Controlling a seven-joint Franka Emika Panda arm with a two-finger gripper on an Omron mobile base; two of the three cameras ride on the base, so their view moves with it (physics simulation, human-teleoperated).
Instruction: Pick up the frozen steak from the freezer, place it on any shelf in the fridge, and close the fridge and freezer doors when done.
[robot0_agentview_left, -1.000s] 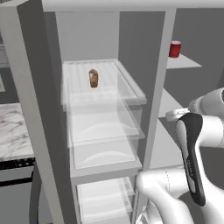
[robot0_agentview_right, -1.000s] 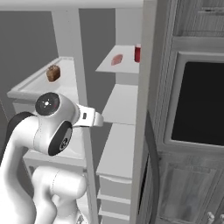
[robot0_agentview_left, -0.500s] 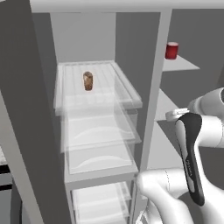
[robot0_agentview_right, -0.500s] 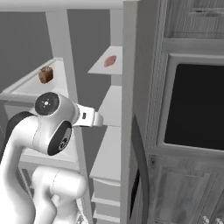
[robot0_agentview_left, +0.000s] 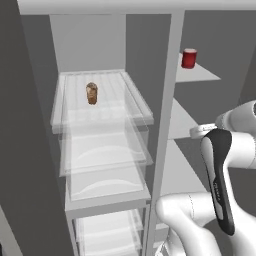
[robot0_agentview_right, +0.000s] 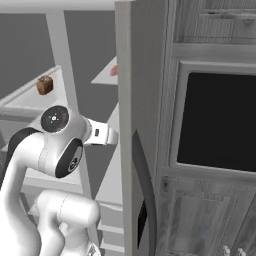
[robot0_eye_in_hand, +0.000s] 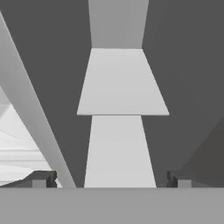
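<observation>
The frozen steak (robot0_agentview_right: 114, 70) shows as a pinkish sliver on an upper grey freezer shelf, mostly hidden behind the edge of the open freezer door (robot0_agentview_right: 128, 110). My gripper (robot0_eye_in_hand: 110, 180) is open with nothing between its fingertips (robot0_eye_in_hand: 41, 179), and it faces the freezer's stacked grey shelves (robot0_eye_in_hand: 122, 83) from in front. The freezer (robot0_agentview_left: 196, 74) stands to the right of the white divider (robot0_agentview_left: 165, 125). The fridge (robot0_agentview_left: 87, 30) lies to the left of it, and its clear ribbed shelf (robot0_agentview_left: 132, 92) is the top one of several.
A brown lump (robot0_agentview_left: 91, 93) stands upright on the top clear shelf. A red can (robot0_agentview_left: 189, 58) sits on the upper freezer shelf. The door's dark handle (robot0_agentview_right: 146, 200) curves close to my arm (robot0_agentview_right: 60, 145). A dark oven front (robot0_agentview_right: 217, 120) and wood cabinets fill the right.
The whole picture has shifted, so the camera has moved with the base. In the right base view the freezer door's edge now covers the red can and most of the steak. The gripper stays open.
</observation>
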